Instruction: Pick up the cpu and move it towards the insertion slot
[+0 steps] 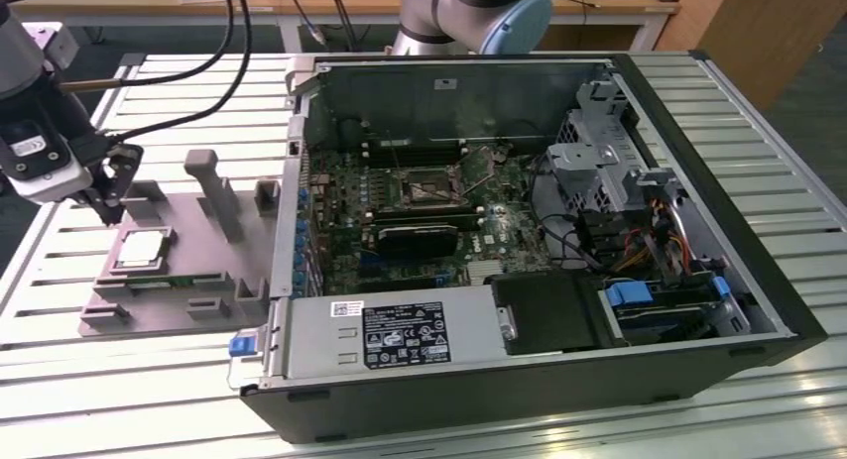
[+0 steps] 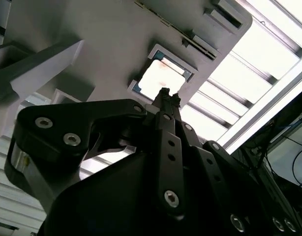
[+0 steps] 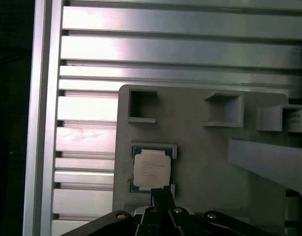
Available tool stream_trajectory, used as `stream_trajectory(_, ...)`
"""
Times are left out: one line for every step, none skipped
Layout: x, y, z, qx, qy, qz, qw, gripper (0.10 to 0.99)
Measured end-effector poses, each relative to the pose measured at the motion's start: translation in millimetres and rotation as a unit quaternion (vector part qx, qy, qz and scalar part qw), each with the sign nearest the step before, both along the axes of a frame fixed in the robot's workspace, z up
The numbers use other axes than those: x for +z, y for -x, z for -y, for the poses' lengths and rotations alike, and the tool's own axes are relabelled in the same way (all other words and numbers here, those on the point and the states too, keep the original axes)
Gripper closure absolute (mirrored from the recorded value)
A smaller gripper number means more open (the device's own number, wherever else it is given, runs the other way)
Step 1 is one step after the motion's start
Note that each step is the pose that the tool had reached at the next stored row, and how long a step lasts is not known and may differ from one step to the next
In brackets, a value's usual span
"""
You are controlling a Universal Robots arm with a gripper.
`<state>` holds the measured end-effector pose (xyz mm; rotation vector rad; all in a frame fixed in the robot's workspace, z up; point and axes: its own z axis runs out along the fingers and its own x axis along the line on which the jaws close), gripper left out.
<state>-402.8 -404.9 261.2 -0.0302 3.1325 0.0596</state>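
At the exterior view's left edge the arm reached down over a grey holder, its hand pointing down near the cpu. In both wrist views the fingers were closed together, gripping nothing. The cpu lay flat in the holder's square recess on the slatted counter. Further right, in an open case, sat the slot, well apart from the hand.

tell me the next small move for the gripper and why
Probably nudge the gripper over the cpu: it lies ungripped in a pocket of the grey holder, and in the first wrist view the gripper sits by its edge, not centred.
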Motion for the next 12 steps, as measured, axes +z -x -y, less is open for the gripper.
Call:
stream_trajectory(-1.9,0.0,0.0,0.0,0.0,0.0,1.0,0.984)
stream_trajectory(-3.7,0.0,0.0,0.0,0.0,0.0,1.0,0.984)
stream_trajectory(-5.5,0.0,0.1,0.0,0.0,0.0001,1.0,0.984)
stream_trajectory(-7.4,0.0,0.1,0.0,0.0,0.0,1.0,0.984)
stream_trajectory(-9.2,0.0,0.1,0.0,0.0,0.0,1.0,0.984)
stream_trajectory(-11.0,0.0,0.1,0.0,0.0,0.0,1.0,0.984)
stream_trajectory(-12.8,0.0,0.2,0.0,0.0,0.0,1.0,0.984)
stream_trajectory(-14.6,0.0,0.2,0.0,0.0,0.0,1.0,0.984)
stream_trajectory(-16.4,0.0,0.2,0.0,-0.0001,0.0001,1.0,0.984)
stream_trajectory(-18.4,0.0,0.2,0.0,-0.0001,0.0001,1.0,0.984)
stream_trajectory(-20.1,0.0,0.2,0.0,0.0,0.0,1.0,0.984)
stream_trajectory(-21.9,0.0,0.2,0.0,0.0,-0.0001,1.0,0.984)
